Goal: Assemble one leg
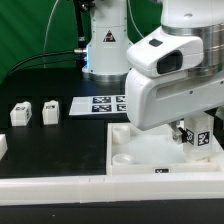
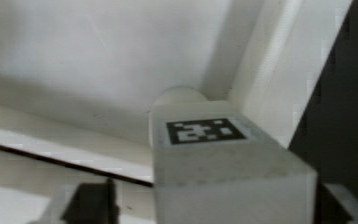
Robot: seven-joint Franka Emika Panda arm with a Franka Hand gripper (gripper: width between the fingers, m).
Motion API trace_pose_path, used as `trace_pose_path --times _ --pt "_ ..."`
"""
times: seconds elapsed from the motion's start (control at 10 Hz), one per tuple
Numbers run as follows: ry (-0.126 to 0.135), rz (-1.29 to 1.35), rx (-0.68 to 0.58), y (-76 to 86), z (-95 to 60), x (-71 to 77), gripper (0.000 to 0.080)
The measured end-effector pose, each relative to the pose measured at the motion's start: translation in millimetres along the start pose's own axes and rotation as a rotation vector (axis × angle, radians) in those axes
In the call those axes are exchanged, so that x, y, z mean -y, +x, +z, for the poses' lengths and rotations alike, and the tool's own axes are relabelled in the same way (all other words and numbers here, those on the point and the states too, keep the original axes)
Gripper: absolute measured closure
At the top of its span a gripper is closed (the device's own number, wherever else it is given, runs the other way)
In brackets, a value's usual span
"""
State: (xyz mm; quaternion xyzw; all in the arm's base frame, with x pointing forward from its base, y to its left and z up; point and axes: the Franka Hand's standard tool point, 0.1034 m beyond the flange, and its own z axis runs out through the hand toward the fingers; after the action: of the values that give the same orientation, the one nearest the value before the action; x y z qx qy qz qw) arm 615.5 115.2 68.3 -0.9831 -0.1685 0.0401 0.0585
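A white leg (image 1: 201, 140) with a black-and-white marker tag stands upright in a corner of the large white tray (image 1: 140, 158), at the exterior view's right. My gripper (image 1: 192, 136) is down over it, with the leg between the jaws. In the wrist view the leg (image 2: 208, 140) fills the middle. The gripper (image 2: 213, 206) straddles its near end. One dark finger (image 2: 91, 202) stands a small gap off the leg's side. The other finger (image 2: 345, 200) is right against it. The jaws look open around the leg. The leg's foot and the socket are hidden.
Two more white legs (image 1: 20, 114) (image 1: 50, 111) lie on the black table at the exterior view's left. A small white part (image 1: 3, 146) is at the left edge. The marker board (image 1: 103, 103) lies behind the tray. The robot's base (image 1: 105, 50) is at the back.
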Motion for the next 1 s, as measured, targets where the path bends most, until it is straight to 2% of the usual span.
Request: trace_pose_path --times 0.1,0.2,0.6,1.0 --pt "0.000 0.000 0.000 -0.1 0.3 -0.2 0.0387" --pt "0.000 -0.001 0.000 0.0 0.0 -1.2 0.0509" --pt "0.000 0.034 -0.001 0.3 0.2 -1.6 0.0509" --pt "0.003 0.490 -0.003 0.4 0.8 -1.6 0.0508"
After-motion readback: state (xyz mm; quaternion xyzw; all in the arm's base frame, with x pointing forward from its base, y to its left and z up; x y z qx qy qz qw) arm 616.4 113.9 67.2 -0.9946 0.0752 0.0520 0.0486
